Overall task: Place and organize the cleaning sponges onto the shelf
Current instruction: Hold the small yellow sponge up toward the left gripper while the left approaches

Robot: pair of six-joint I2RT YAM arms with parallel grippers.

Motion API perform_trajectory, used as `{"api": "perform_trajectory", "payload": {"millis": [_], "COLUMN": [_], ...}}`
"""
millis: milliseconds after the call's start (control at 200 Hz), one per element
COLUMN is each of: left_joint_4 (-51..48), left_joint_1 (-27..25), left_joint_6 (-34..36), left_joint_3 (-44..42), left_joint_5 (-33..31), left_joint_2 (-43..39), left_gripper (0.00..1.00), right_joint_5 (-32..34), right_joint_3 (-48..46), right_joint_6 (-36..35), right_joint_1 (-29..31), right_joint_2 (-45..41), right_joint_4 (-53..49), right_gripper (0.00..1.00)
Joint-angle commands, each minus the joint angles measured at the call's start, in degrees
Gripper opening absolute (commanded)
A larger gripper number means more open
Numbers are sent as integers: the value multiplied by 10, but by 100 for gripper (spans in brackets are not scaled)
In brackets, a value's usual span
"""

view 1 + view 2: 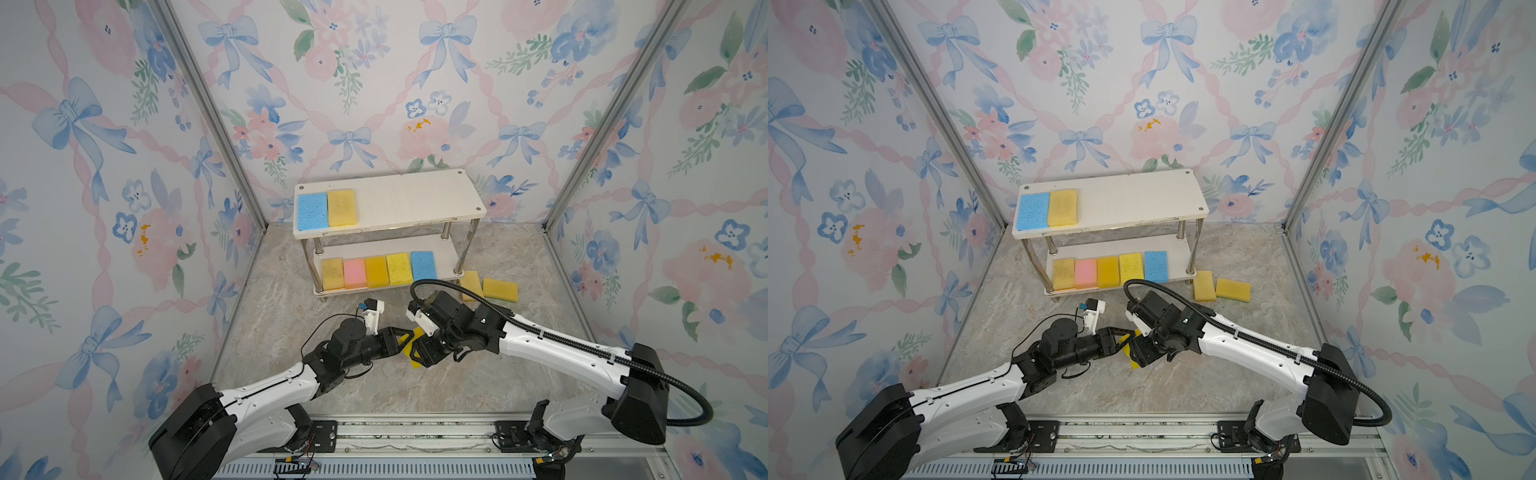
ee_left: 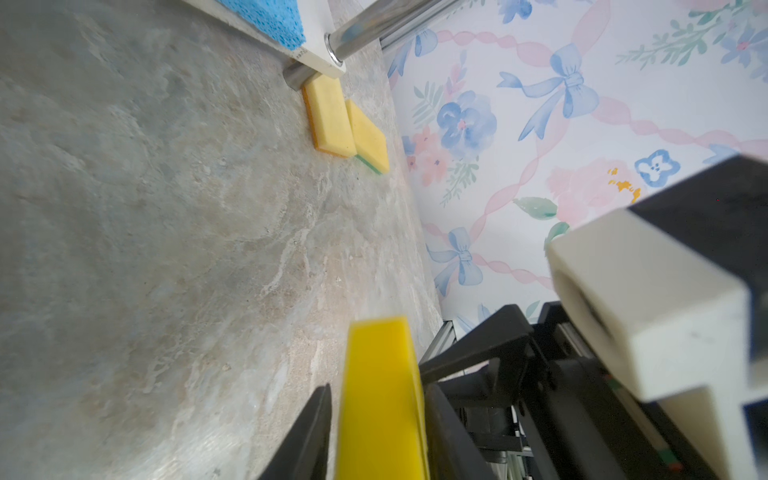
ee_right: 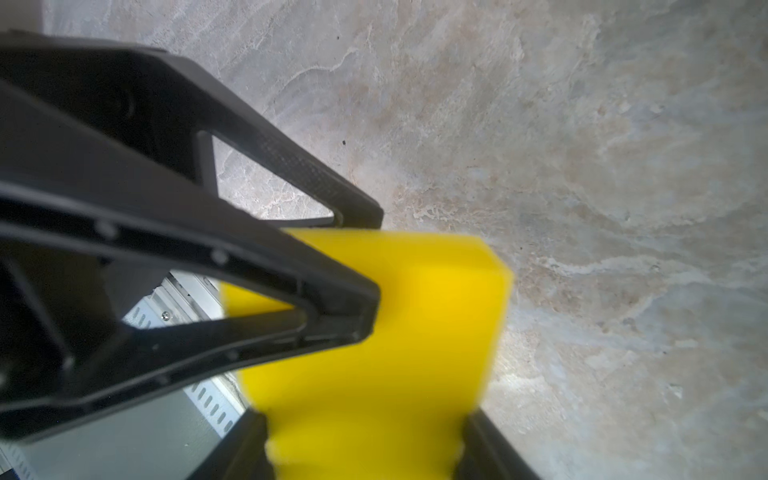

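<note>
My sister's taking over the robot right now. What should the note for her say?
Grippers: left gripper closing on and right gripper letting go of one bright yellow rectangular foam sponge between them.
Done: white two-tier shelf has a blue sponge and a yellow sponge on top, five sponges below.
To do: shelve the held one and two pale yellow sponges on the marbled tabletop beside the shelf.
</note>
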Motion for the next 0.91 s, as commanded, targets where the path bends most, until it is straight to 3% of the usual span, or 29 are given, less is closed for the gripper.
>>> {"api": "perform_trajectory", "payload": {"millis": [0,85,190,330,445,580,725,900], "left_joint_4": [10,10,9,9,9,9,10,9], "left_joint_1": [-3,-2,11,45,63,70,70,77], "left_joint_6": [7,9,18,19,24,30,33,24], "left_joint_3": [-4,-7,-10,-17,-9,6,17,16], "left_joint_5": [-1,-5,6,44,69,97,113,113], "left_joint_2": [-22,-37,-47,-60,-79,-89,-100,-119], "left_gripper": [20,11,11,11,11,11,11,11], "right_joint_5": [0,-3,-28,-119,-226,-284,-325,-332], "right_joint_3": [12,3,-22,-82,-128,-156,-176,-176], "right_joint_6": [9,11,22,66,106,132,179,179], "right_joint_1": [1,-8,-33,-105,-161,-184,-183,-182], "right_joint_2": [-19,-41,-86,-174,-214,-228,-229,-219], "right_joint_4": [6,8,26,84,133,167,232,234], "right_gripper": [72,79,84,86,82,74,67,58]}}
